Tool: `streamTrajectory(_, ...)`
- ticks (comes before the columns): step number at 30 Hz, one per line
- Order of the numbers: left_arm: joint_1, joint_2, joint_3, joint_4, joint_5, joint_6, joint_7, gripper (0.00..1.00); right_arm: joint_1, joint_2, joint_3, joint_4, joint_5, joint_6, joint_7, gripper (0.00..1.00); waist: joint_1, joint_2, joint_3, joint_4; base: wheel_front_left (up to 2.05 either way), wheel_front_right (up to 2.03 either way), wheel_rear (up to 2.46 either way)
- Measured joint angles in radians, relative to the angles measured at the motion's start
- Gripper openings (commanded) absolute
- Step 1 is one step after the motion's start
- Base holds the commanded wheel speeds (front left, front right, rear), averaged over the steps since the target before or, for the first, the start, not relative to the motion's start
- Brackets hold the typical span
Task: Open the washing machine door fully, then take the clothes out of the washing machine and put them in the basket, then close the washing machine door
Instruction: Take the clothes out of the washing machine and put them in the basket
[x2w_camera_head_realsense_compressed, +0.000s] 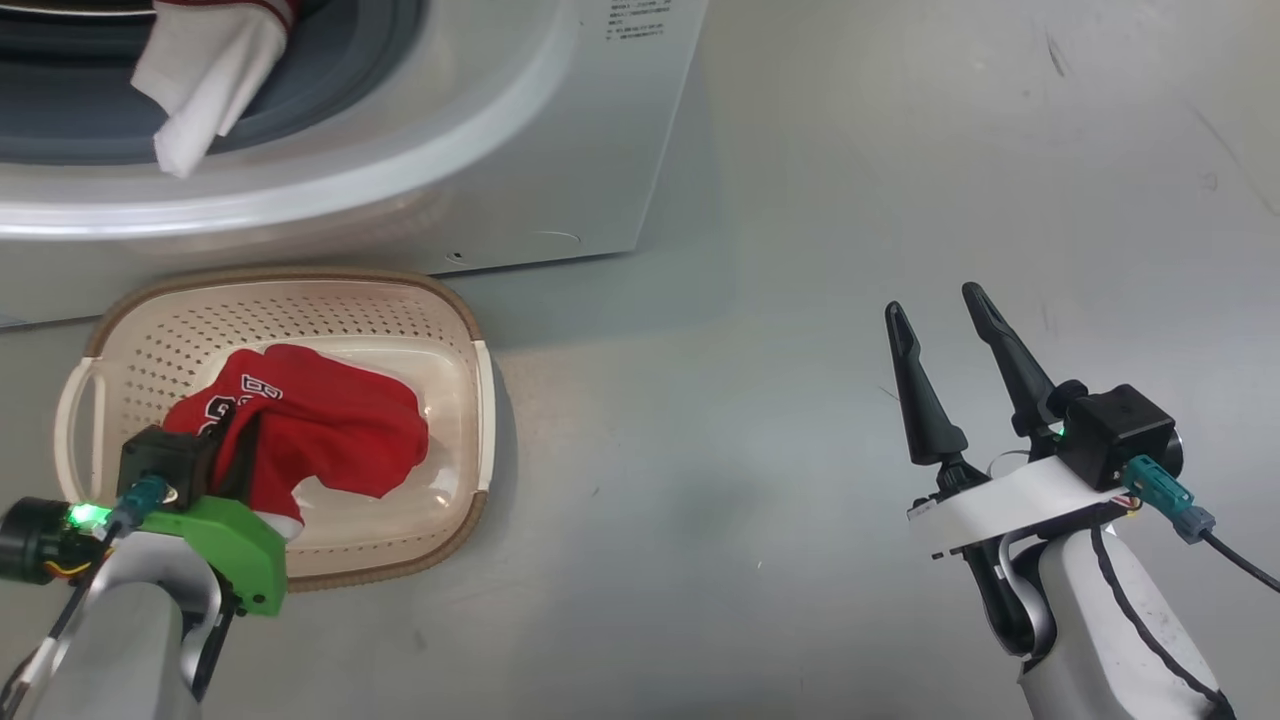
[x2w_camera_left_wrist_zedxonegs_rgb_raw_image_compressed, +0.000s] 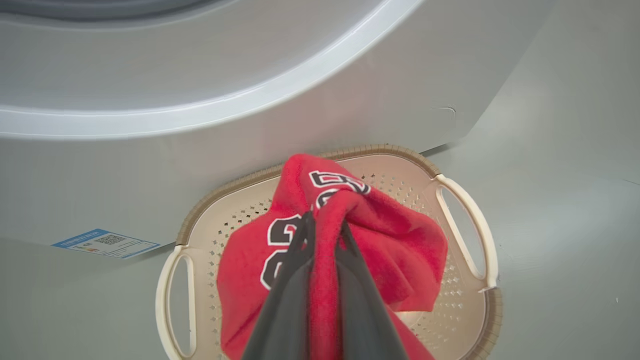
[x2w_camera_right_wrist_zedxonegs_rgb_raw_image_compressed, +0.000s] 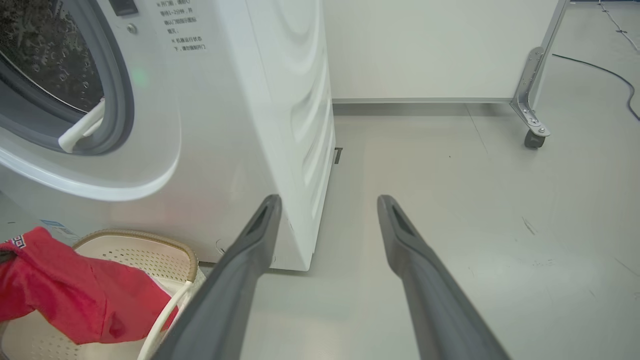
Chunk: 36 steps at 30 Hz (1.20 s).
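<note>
Grey glossy floor (x2w_camera_head_realsense_compressed: 800, 450) bears the basket (x2w_camera_head_realsense_compressed: 300, 285); left fingers (x2w_camera_left_wrist_zedxonegs_rgb_raw_image_compressed: 287, 310) pinch the clothes (x2w_camera_left_wrist_zedxonegs_rgb_raw_image_compressed: 400, 245), right fingers (x2w_camera_head_realsense_compressed: 920, 400) spread empty.

Red fabric garment (x2w_camera_left_wrist_zedxonegs_rgb_raw_image_compressed: 400, 240): dark, white-outlined characters printed, folded over, digit-like, not read whole.
Big white front-loading washing machine (x2w_camera_left_wrist_zedxonegs_rgb_raw_image_compressed: 300, 115): small blue label sticker (x2w_camera_left_wrist_zedxonegs_rgb_raw_image_compressed: 105, 243) with QR code seen low on front, print too small.
Grey printed lines (x2w_camera_right_wrist_zedxonegs_rgb_raw_image_compressed: 182, 27) noted beside drum opening: Chinese characters, not legible.
</note>
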Motion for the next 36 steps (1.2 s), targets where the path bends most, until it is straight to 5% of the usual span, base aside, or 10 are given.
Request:
streamTrajectory(15,-0.088,0.047,0.024,0.104,0.010,0.000,0.026,0.00,-0.036,0.008,0.010,-0.008,0.000,0.002,0.000,1.00,0.0000,0.0000,0.111,-0.093,0.00,0.00,0.00)
streamTrajectory(29,-0.143,0.035,0.015,0.201,0.010,0.000,0.024,0.00,-0.054,0.014,-0.003,-0.007,0.000,0.007,0.000,1.00,0.0000,0.0000,0.150,-0.129,0.00,0.00,0.00)
streamTrajectory(30,-0.146,0.031,0.016,0.205,0.010,0.000,0.024,0.08,-0.056,0.014,-0.005,-0.007,0.000,0.007,0.000,1.00,0.0000,0.0000,0.150,-0.127,0.00,0.00,0.00)
streamTrajectory(31,-0.150,0.028,0.016,0.210,0.010,0.000,0.023,0.83,-0.058,0.014,-0.006,-0.007,0.000,0.007,0.000,1.00,0.0000,0.0000,0.150,-0.126,0.00,0.00,0.00)
streamTrajectory(32,-0.153,0.025,0.017,0.218,0.010,0.000,0.022,1.00,-0.060,0.014,-0.006,-0.007,0.000,0.007,0.000,1.00,0.0000,0.0000,0.150,-0.124,0.00,0.00,0.00)
streamTrajectory(36,-0.162,0.007,0.020,0.261,0.005,0.001,0.023,1.00,-0.067,0.014,-0.025,-0.006,0.000,-0.001,0.000,1.00,0.0000,0.0000,0.147,-0.114,0.00,0.00,0.00)
